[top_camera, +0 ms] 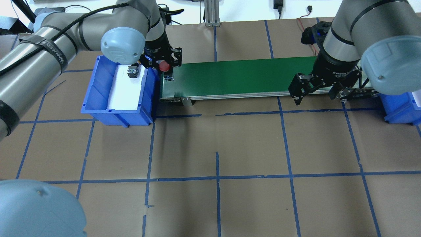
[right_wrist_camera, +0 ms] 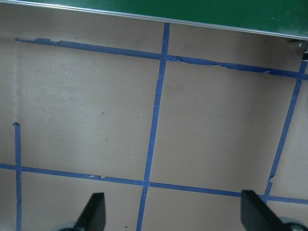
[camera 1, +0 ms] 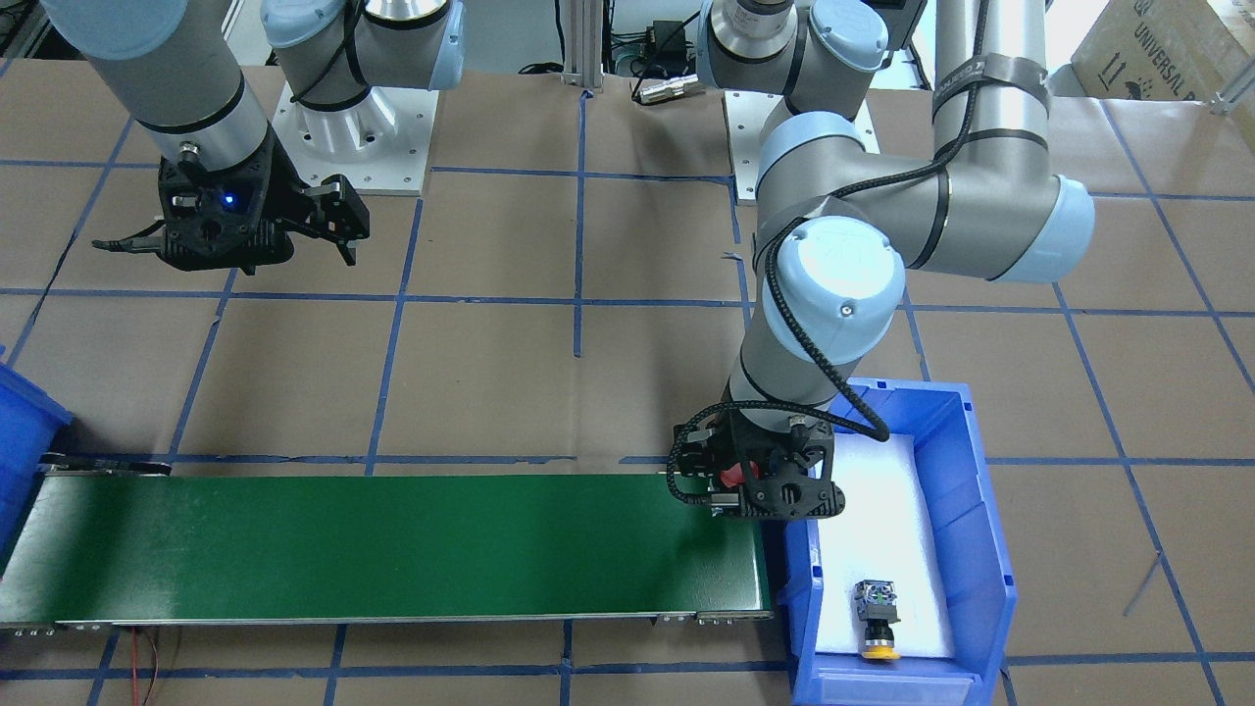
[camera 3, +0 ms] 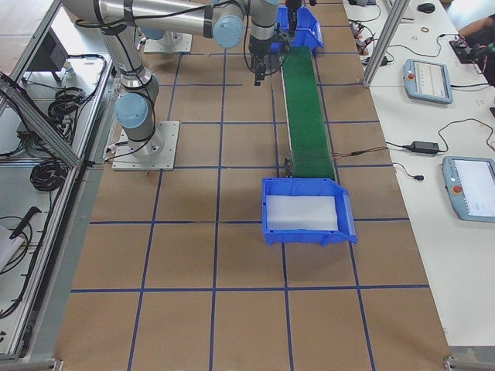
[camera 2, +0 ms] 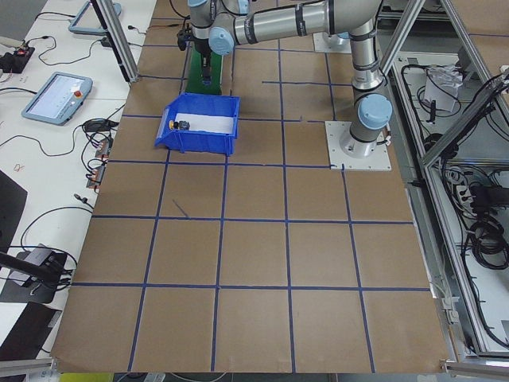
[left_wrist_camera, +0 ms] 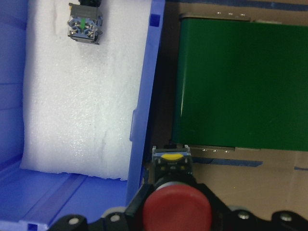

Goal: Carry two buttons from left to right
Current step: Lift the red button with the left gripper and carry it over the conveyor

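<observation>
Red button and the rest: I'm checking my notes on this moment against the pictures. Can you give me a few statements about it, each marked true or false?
1. The left gripper is shut on the red button, near the end of the green belt. True.
2. The yellow button lies on that belt. False: it lies on the white foam inside the blue bin.
3. The right gripper is open and holds nothing. True.
4. Both buttons sit in the blue bin. False: only the yellow button is there; the red one is in the left gripper, outside the bin.
</observation>
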`<state>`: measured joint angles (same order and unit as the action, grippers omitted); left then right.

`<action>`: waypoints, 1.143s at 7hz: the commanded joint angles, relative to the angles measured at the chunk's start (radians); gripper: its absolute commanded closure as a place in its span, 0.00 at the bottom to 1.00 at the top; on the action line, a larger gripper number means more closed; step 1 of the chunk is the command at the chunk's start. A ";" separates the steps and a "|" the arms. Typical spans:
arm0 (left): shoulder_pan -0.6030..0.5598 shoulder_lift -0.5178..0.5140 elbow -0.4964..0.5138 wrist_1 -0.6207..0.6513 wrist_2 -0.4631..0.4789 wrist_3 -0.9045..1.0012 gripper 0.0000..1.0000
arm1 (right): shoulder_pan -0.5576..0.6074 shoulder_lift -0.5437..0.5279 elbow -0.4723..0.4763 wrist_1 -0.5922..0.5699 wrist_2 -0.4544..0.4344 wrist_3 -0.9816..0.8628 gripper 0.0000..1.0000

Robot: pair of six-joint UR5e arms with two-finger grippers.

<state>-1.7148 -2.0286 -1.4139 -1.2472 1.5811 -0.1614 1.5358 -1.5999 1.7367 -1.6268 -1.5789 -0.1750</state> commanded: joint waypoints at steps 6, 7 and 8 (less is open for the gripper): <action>-0.012 -0.124 0.070 0.051 0.008 -0.035 0.62 | 0.000 -0.006 -0.002 0.016 -0.003 -0.003 0.00; -0.012 -0.122 0.064 0.051 0.005 -0.035 0.46 | 0.000 -0.008 0.000 0.025 -0.001 -0.001 0.00; -0.012 -0.119 0.055 0.052 0.005 -0.030 0.19 | 0.000 -0.008 0.000 0.027 -0.001 -0.001 0.00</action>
<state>-1.7273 -2.1509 -1.3478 -1.1961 1.5872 -0.1952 1.5355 -1.6070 1.7358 -1.6046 -1.5805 -0.1769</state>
